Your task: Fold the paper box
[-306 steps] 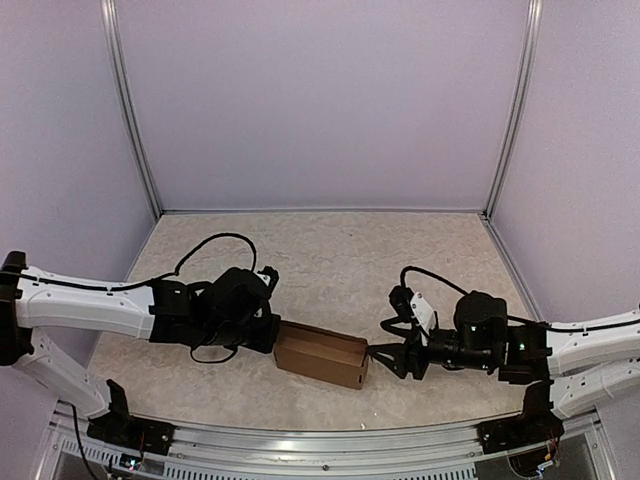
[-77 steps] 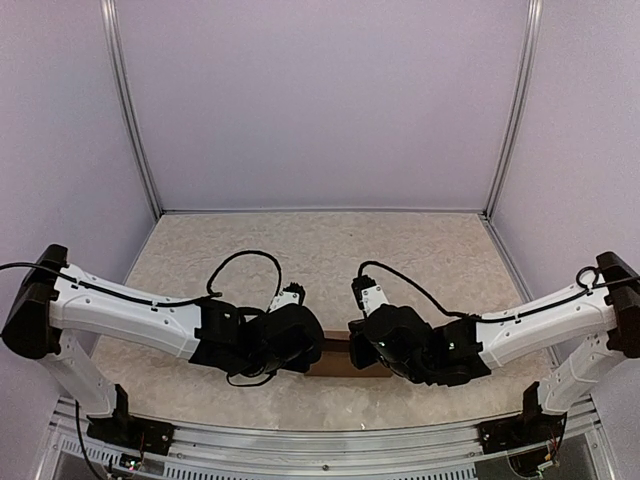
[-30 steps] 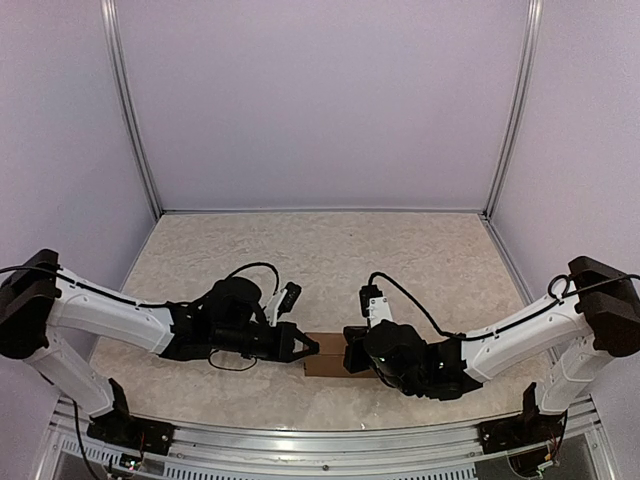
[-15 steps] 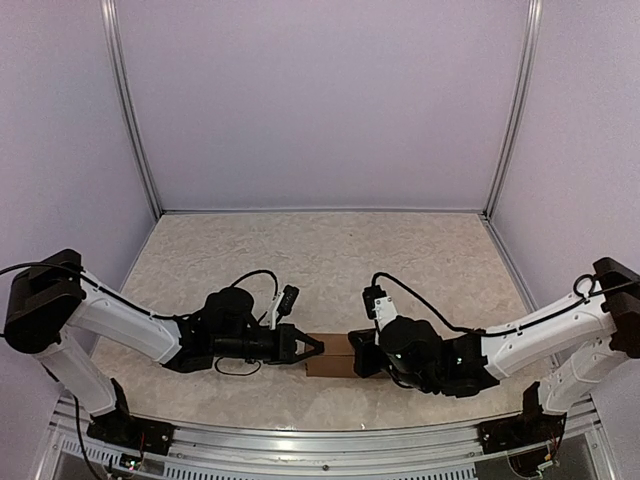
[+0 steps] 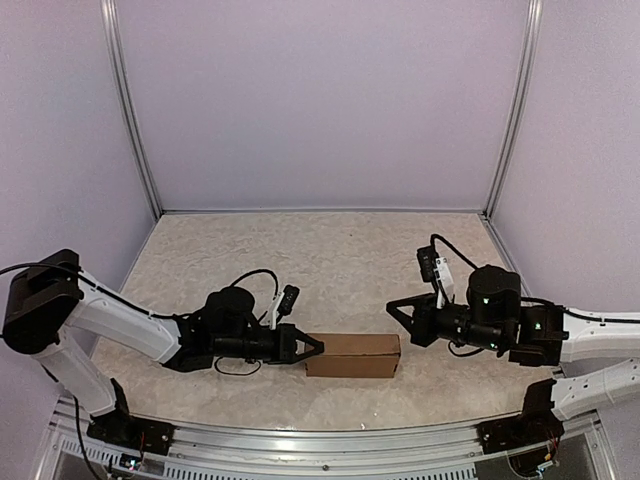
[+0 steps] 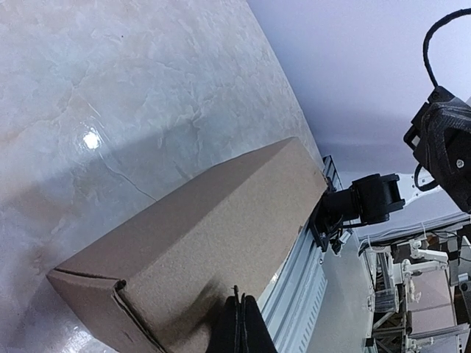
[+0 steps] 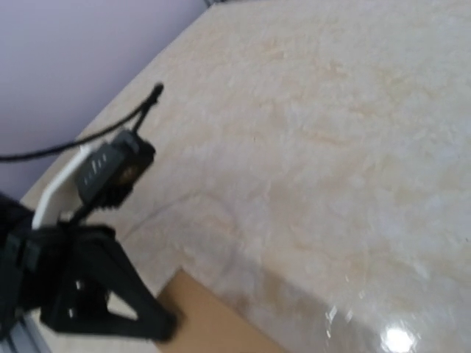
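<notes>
The paper box (image 5: 352, 354) is a slim, closed brown carton lying flat on the table near its front edge. My left gripper (image 5: 316, 346) is shut, with its tip against the box's left end. In the left wrist view the closed fingertips (image 6: 240, 312) rest over the top face of the box (image 6: 213, 220), with nothing between them. My right gripper (image 5: 391, 308) is shut and hangs apart from the box, above and to the right of its right end. The right wrist view shows a corner of the box (image 7: 221, 327) and the left gripper (image 7: 165, 323), but not its own fingers.
The marbled table (image 5: 330, 250) is enclosed by lilac walls at the back and on both sides. An aluminium rail (image 5: 320, 450) runs along the near edge just in front of the box. Black cables loop above both wrists.
My right arm has pulled back from the box's right end, rightward and upward, uncovering the whole carton. The left gripper stays at the left end.
</notes>
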